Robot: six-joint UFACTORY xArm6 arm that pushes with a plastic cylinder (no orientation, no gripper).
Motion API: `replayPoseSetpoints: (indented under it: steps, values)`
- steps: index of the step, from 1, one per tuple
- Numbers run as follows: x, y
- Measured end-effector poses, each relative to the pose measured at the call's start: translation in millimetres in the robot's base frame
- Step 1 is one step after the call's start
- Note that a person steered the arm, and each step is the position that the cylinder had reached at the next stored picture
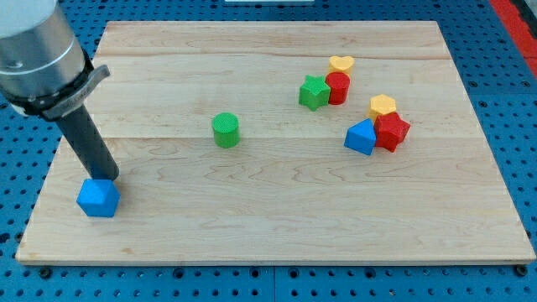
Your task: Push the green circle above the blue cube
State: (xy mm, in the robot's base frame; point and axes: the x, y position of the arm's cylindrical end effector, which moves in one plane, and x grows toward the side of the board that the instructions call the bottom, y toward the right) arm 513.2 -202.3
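Observation:
The green circle (pixel 226 130), a short green cylinder, stands left of the board's middle. The blue cube (pixel 98 198) lies near the board's bottom left corner. My dark rod comes down from the view's top left, and my tip (pixel 106 178) is right at the top edge of the blue cube, seemingly touching it. The green circle is well to the right of my tip and higher in the view.
A green star (pixel 314 91), a red cylinder (pixel 338 87) and a yellow heart (pixel 341 64) cluster at the upper right. A yellow hexagon (pixel 382 106), a red star-like block (pixel 392 131) and a blue triangular block (pixel 361 137) cluster below them. The wooden board (pixel 277 226) sits on a blue perforated table.

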Motion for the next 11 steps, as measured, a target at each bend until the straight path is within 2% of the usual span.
replayPoseSetpoints:
  steps: [2, 3, 6, 7, 8, 9, 10, 11]
  values:
    - [-37.7, 154.8]
    - [-72.4, 198.6]
    - [-88.3, 28.9]
    - [-89.7, 11.3]
    - [-58.1, -9.9]
    - [-68.3, -11.1]
    - [-73.5, -58.9]
    - [-33.7, -58.9]
